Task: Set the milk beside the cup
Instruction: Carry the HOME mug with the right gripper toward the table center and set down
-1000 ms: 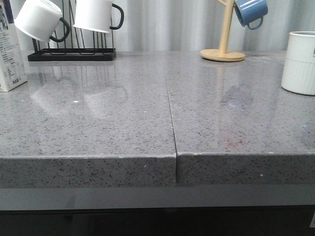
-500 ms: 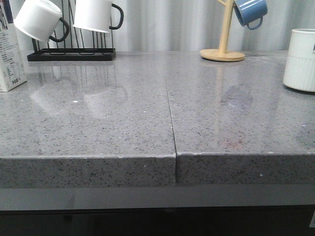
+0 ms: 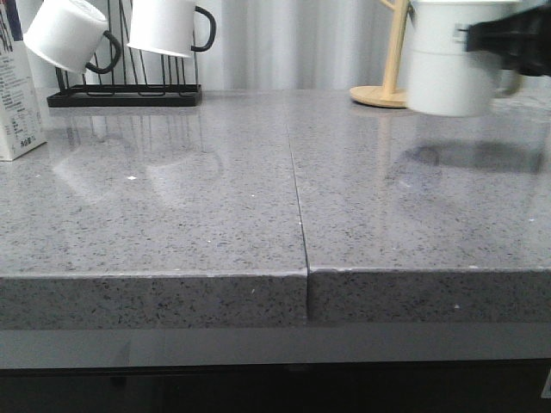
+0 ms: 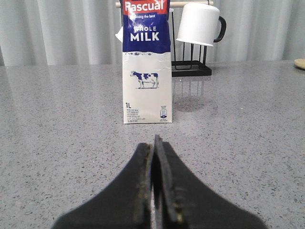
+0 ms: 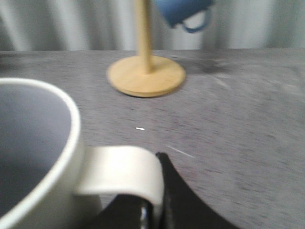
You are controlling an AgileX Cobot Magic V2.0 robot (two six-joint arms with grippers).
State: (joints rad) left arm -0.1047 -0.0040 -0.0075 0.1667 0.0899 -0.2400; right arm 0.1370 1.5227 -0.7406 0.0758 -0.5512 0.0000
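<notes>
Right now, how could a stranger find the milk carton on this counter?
Look at the grey stone counter, at its far left side, near the black wire mug rack. The milk carton stands upright there, untouched. It is the only tall white-and-blue box, printed "WHOLE MILK" with a small cow.

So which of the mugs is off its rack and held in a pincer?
The big white mug, gripped by its handle in the right pincer above the counter. The two black-handled mugs hang on racks, as does the blue one.
</notes>
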